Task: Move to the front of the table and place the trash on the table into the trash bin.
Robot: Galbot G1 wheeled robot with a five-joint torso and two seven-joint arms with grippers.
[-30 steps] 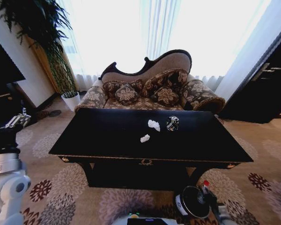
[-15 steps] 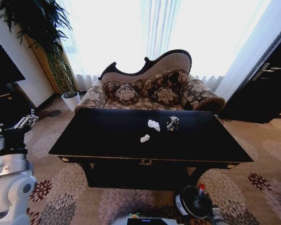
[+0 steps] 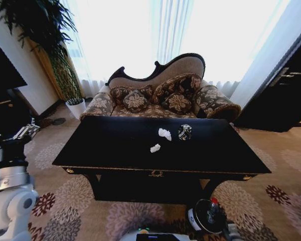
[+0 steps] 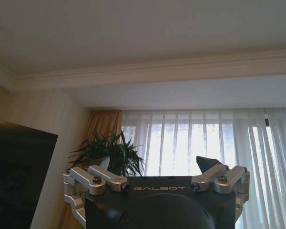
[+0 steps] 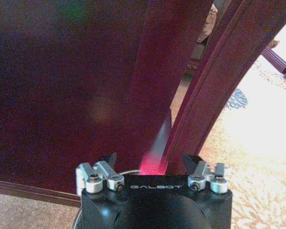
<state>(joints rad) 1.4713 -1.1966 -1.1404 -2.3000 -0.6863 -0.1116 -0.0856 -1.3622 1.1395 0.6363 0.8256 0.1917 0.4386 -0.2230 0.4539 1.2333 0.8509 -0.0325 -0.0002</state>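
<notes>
Counter (image 3: 115, 145): one, long and glossy black, directly ahead. Trash bin (image 3: 193, 220): one, on the floor just before the counter's front edge, toward its right corner. Left pincer (image 4: 153, 161): raised off the counter's left end, fingers spread wide, holding nothing. Right pincer (image 5: 150, 160): low over the bin, close beside the counter's leg, fingers opening to release the bottle. Bottle (image 3: 211, 207): one, clear with a red cap, upright at the bin's mouth. Dark patterned item (image 3: 184, 131): one, near the counter's back edge, right of middle. Paper bits: two, one (image 3: 164, 133) just beside the dark item, the other (image 3: 155, 148) nearer the middle of the counter. Judged hazards: release off-centre, causing the bottle to strike the rim and roll under the counter or tip the bin; careless lift of the right arm, causing contact with the leg or front edge; weak grip on the small, lumpy paper.
</notes>
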